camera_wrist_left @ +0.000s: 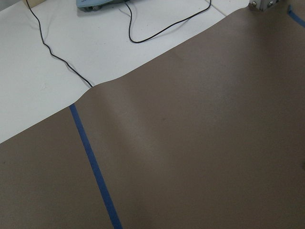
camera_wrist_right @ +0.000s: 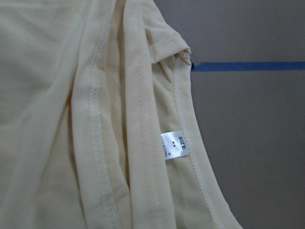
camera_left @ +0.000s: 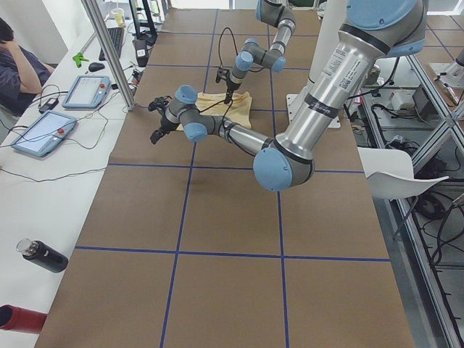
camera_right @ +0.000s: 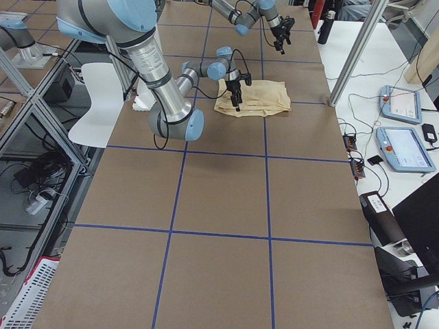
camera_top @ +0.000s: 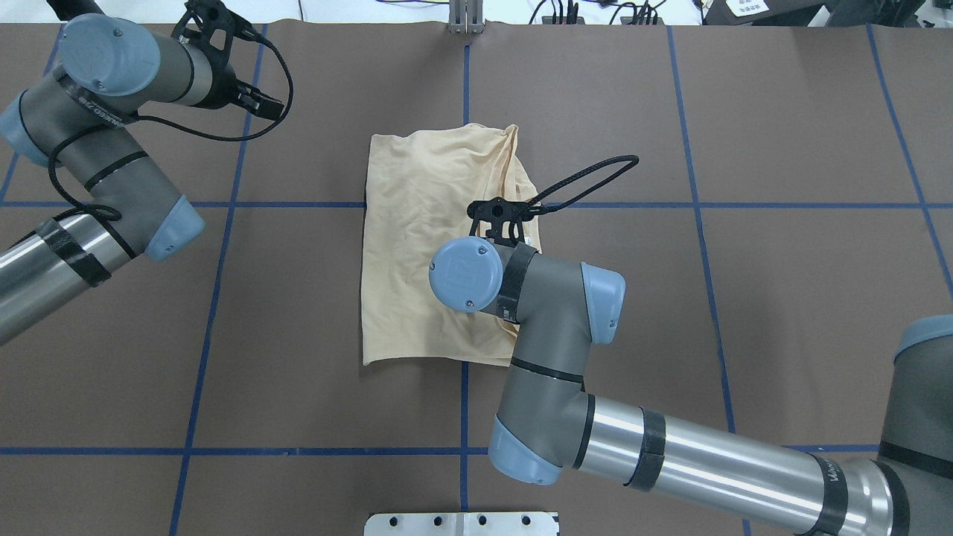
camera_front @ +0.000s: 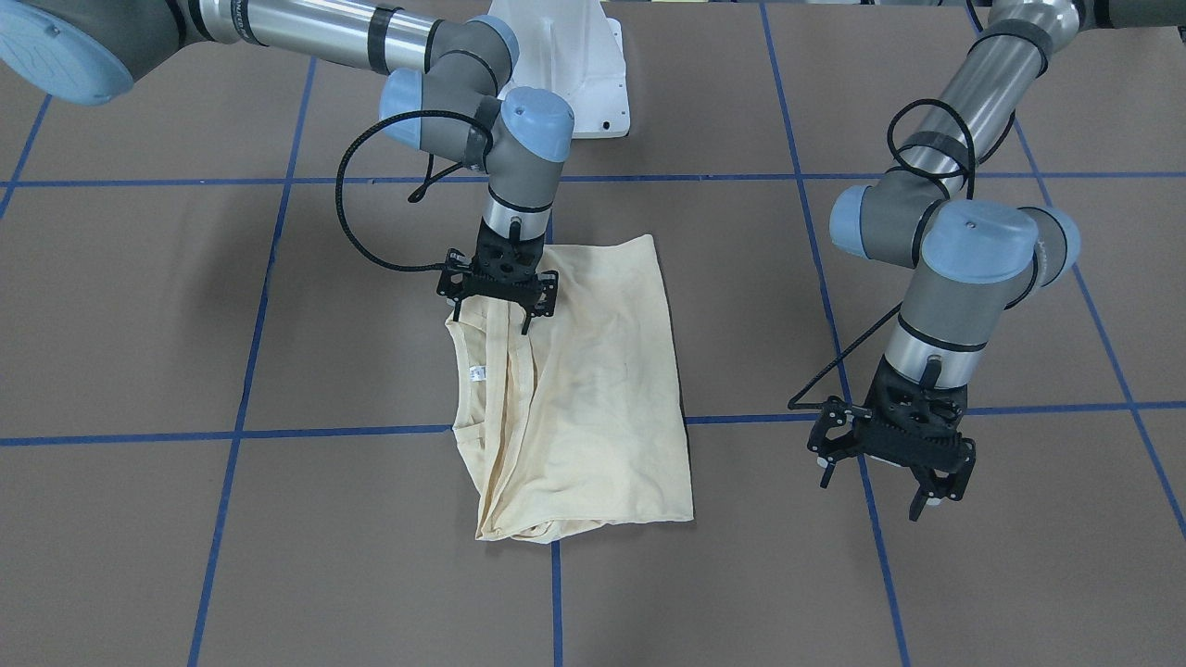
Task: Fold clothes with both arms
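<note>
T-shirt lies folded approx mid-bench, across a blue tape line, w/ white neck label showing by the collar seam. R pincer is low over the collar-end corner, fingers spread, i.e. released. L pincer hangs over bare bench, well apart from the cloth, also released.

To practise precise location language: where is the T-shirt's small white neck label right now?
In the front-facing view the neck label sits at the view-left edge of the T-shirt, just below the right gripper and above the blue tape line.
</note>
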Action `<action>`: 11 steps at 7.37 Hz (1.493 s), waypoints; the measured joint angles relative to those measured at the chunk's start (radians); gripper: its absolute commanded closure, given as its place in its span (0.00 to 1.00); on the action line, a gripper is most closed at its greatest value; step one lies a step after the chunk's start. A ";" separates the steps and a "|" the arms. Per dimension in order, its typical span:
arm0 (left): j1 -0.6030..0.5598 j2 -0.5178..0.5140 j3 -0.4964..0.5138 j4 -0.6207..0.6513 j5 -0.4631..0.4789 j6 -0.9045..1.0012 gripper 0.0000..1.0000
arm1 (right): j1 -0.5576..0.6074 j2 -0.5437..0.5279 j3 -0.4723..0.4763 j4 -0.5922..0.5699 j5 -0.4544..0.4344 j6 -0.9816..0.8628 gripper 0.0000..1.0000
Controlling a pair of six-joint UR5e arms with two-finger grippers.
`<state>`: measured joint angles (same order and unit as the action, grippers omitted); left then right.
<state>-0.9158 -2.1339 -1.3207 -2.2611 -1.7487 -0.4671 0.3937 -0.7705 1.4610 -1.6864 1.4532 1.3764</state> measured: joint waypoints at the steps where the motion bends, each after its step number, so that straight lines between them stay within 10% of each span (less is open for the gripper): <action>1: 0.000 0.000 0.000 0.000 0.000 0.000 0.00 | 0.004 0.026 -0.025 -0.001 0.001 -0.004 0.01; 9: 0.000 0.000 0.001 0.000 0.000 0.001 0.00 | 0.032 0.093 -0.130 -0.002 0.001 -0.108 0.72; 11: 0.000 0.000 0.001 0.000 0.000 0.001 0.00 | 0.043 0.102 -0.131 -0.019 0.013 -0.142 0.71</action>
<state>-0.9154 -2.1338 -1.3192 -2.2611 -1.7487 -0.4663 0.4369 -0.6682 1.3300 -1.7050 1.4666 1.2347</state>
